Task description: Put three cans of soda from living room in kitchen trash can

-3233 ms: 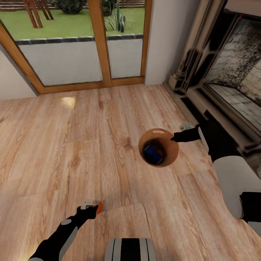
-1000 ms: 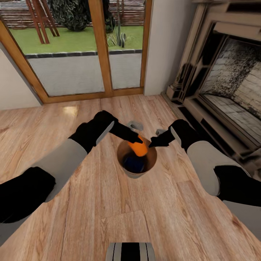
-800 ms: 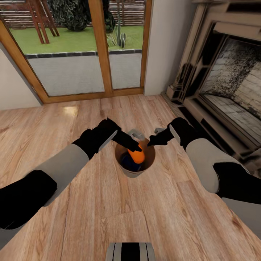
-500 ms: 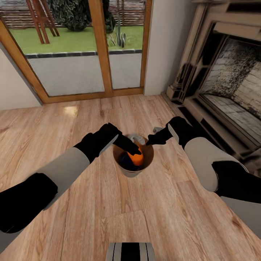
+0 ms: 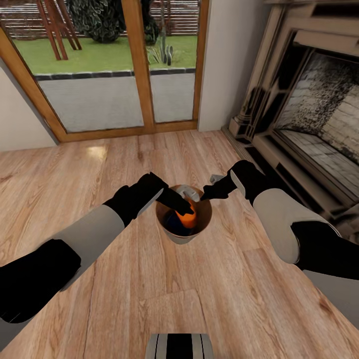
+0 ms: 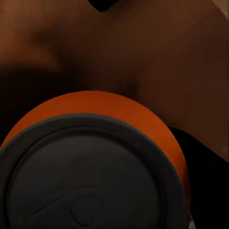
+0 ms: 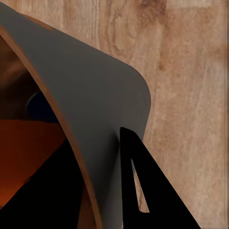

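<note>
The tan-brown trash can (image 5: 203, 222) hangs above the plank floor, and my right gripper (image 5: 205, 195) is shut on its rim; in the right wrist view a black finger (image 7: 143, 191) lies against the bin's wall (image 7: 90, 105). My left gripper (image 5: 185, 208) reaches into the bin, shut on an orange soda can (image 5: 188, 218). That orange can's dark grey top (image 6: 90, 167) sits close to the left wrist camera, with the bin's brown inner wall (image 6: 157, 57) behind it. A blue can (image 5: 174, 223) lies lower in the bin, partly covered. The third can is hidden.
A stone fireplace (image 5: 319, 114) with a raised hearth runs along the right. Wood-framed glass doors (image 5: 99, 75) close the far side, with a garden beyond. Light wood floor (image 5: 99, 164) spreads left and towards me. My base (image 5: 179, 346) shows at the bottom edge.
My left gripper has lowered the orange can from above the rim down into the bin. The bin and right gripper have drifted slightly left.
</note>
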